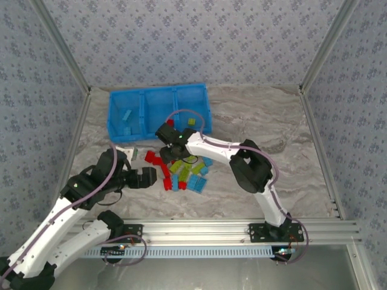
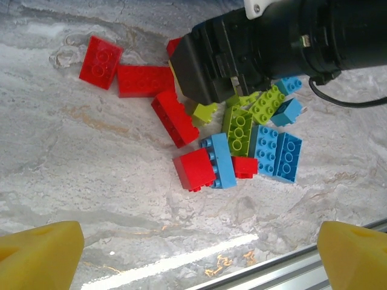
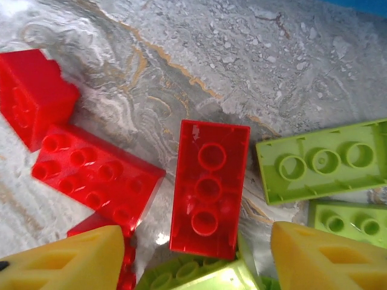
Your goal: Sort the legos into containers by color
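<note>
The right gripper (image 3: 199, 257) hangs over the pile (image 1: 187, 174). Its yellow fingers (image 3: 66, 260) are spread either side of an upturned red brick (image 3: 208, 187) without touching it, apparently so that this one piece can be pinched clear of the lime brick (image 3: 323, 160) at its 3 o'clock. The left gripper (image 2: 198, 254) is held wide apart and empty at the pile's 9 o'clock, seemingly parked out of the way. The tray (image 1: 157, 89), at the pile's 11 o'clock, already carries blue bricks (image 1: 127, 116) in its left compartment and a lime piece (image 1: 191, 121) in its right.
</note>
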You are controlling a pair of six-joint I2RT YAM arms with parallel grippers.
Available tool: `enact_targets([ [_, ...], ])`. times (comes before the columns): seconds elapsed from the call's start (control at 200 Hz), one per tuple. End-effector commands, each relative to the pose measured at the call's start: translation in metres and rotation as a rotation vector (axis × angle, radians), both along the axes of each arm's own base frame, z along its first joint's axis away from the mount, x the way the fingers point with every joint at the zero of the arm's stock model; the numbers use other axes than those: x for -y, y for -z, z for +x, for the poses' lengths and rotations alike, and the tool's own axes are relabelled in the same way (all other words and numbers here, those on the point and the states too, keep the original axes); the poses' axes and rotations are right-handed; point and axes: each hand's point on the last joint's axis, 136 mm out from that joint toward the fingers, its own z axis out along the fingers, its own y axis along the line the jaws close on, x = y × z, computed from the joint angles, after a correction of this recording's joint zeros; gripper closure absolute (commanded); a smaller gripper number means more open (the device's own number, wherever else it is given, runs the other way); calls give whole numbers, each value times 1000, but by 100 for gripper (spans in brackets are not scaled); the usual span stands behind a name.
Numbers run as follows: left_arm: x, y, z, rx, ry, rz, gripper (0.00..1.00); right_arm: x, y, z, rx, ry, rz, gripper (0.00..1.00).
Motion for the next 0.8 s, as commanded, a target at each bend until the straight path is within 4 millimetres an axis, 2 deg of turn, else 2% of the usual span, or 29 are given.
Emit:
enact_targets([
  [0.0,6,-1,1,-2,10,-23,1,4,11,0,-19,-11,-65,38],
  [0.085,6,-1,1,0,9,-21,1,3,18,-1,-37,-13,-72,40],
  [0.23,5,0,1,-2,3,-22,1,1,26,-6,-69,-24,-76,49],
  [0.355,5,1,2,-1,-2,-22,1,4,21,-6,-74,-27,-77,54],
  [0.44,5,0,1,0,-2,-24,1,7,10,-3,-66,-21,-69,62],
  [0.535,5,-1,1,2,-1,-23,1,11,-17,2,-4,-15,-53,65],
  [0.635,2,-4,2,13,-9,-21,1,9,-65,5,94,-27,7,65],
  [0.795,-5,-23,5,83,-51,-41,1,4,-136,11,261,-52,122,65],
])
